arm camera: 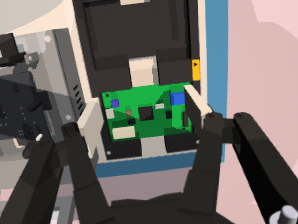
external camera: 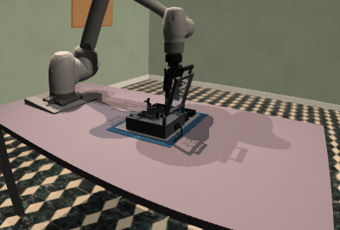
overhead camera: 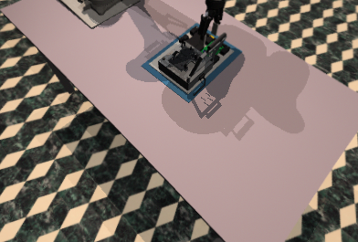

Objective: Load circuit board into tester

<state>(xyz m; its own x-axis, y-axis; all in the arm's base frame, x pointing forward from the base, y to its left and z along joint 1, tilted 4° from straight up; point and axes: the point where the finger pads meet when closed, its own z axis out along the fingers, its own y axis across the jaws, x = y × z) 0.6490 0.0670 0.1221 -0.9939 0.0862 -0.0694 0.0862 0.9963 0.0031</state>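
The green circuit board point(arm camera: 145, 114) point(overhead camera: 208, 47) lies face up in the near pocket of the cream tray point(arm camera: 200, 30) point(overhead camera: 230, 52). Its long white connector point(arm camera: 195, 102) is at the left end in the wrist view. My gripper point(arm camera: 142, 104) point(overhead camera: 206, 39) point(external camera: 170, 102) is open and empty. It hangs a little above the board, one finger outside each of the board's two ends. The tester point(arm camera: 50, 65) point(overhead camera: 183, 65) point(external camera: 147, 124) stands beside the tray, to the left in the wrist view, with its dark lid point(arm camera: 20, 107) raised.
Tray and tester stand on a blue mat point(overhead camera: 150, 68) point(external camera: 117, 129) point(arm camera: 212, 60) in the middle of the pink table point(overhead camera: 256, 156). The tray's far pocket point(arm camera: 135, 25) holds nothing. The arm's base point(overhead camera: 96, 1) point(external camera: 61, 92) is at the table's far corner.
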